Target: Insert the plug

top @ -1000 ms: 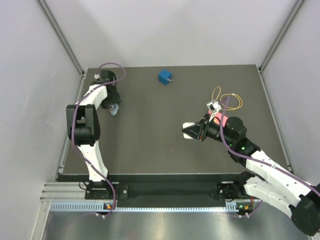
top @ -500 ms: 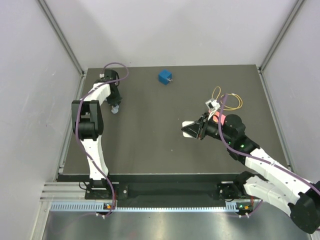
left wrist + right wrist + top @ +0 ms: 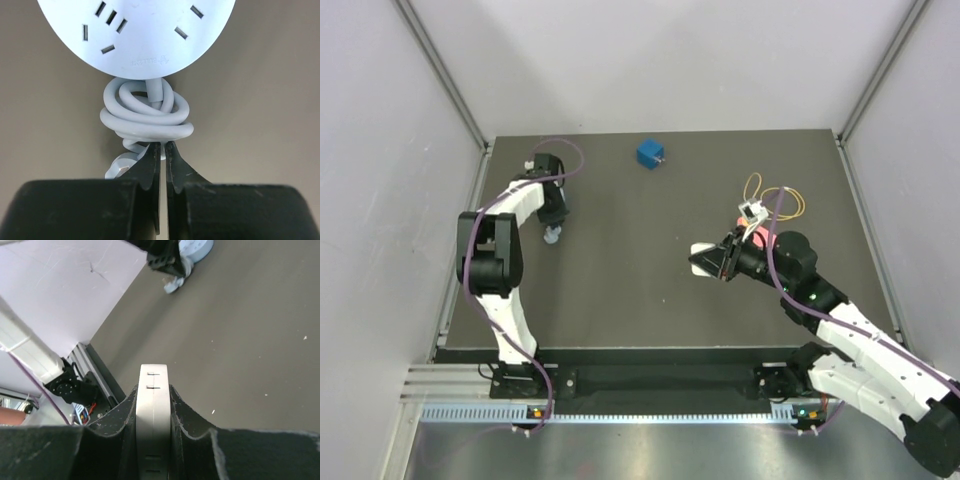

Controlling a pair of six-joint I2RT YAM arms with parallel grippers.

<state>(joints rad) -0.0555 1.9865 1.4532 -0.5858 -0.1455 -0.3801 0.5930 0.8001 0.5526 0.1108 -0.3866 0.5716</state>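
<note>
right gripper (image 3: 717, 262): right-centre of the dark matte table (image 3: 640, 300), pointing left, jaws clamped on the plug
plug: white flat plastic plug (image 3: 153, 415), held edge-on between the right fingers and off the table surface; two short slots show on its narrow edge; well apart from the socket
left gripper (image 3: 162, 148): left side of the table, jaws together with only a sliver between them; tips sit right at the near edge of the cord coil; can't tell if a strand is actually pinched
cord: coiled grey cord (image 3: 145, 122), knotted in a few loops, lying between the left fingertips and the socket; one strand runs up into the socket rim
socket: round pale blue-grey socket disc (image 3: 140, 35), flat on the table just past the coil, slot face up; several slot openings visible
wire: thin yellow wire loop (image 3: 782, 200), on the table beyond the right wrist, near the right edge
cube: small blue cube (image 3: 650, 153), by the far edge near the middle, apart from both arms, small metal bit on its right face
</note>
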